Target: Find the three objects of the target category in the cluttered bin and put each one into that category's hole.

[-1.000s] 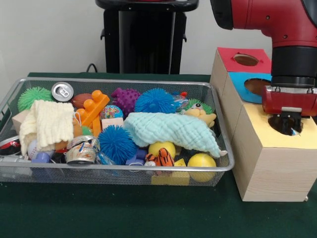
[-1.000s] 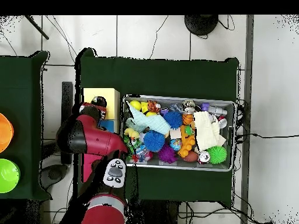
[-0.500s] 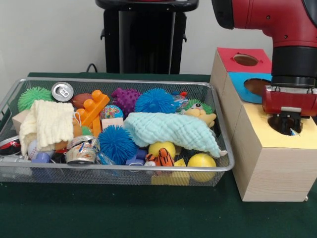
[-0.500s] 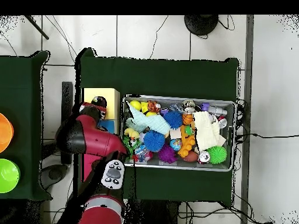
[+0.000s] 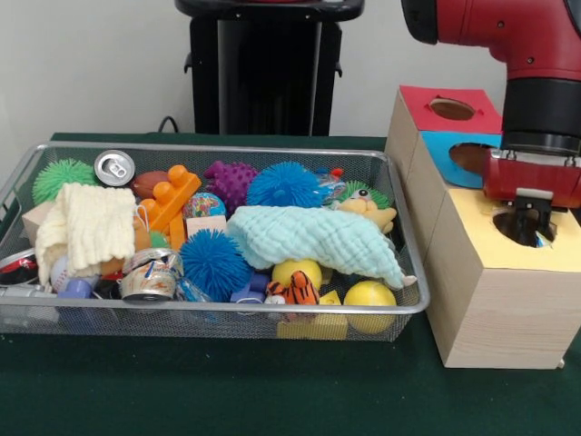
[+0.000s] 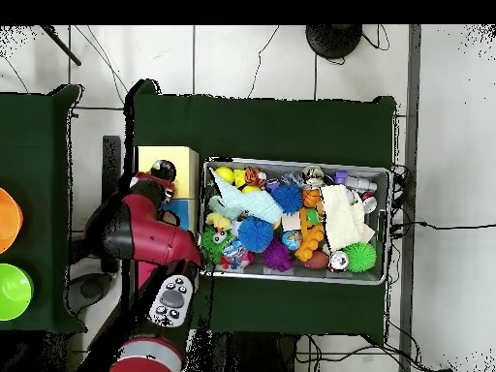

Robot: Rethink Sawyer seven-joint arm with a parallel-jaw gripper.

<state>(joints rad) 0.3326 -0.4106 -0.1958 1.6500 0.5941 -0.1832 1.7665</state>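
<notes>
Hand [image 5: 531,227] over the yellow box's hole [image 5: 525,229] in front view, grip seemingly unreadable; overhead, hidden under the arm [image 6: 145,232].

Wire mesh bin [image 5: 399,309] crammed with mixed toys, cloths, cans. Wooden box [image 5: 495,309] beside it: red, blue, yellow holed tops.

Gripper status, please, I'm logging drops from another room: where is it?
Gripper down at the round hole in the yellow-topped wooden box, fingers unclear. Wire mesh bin packed with toys and cloths. Nothing blocking the hole.
</notes>
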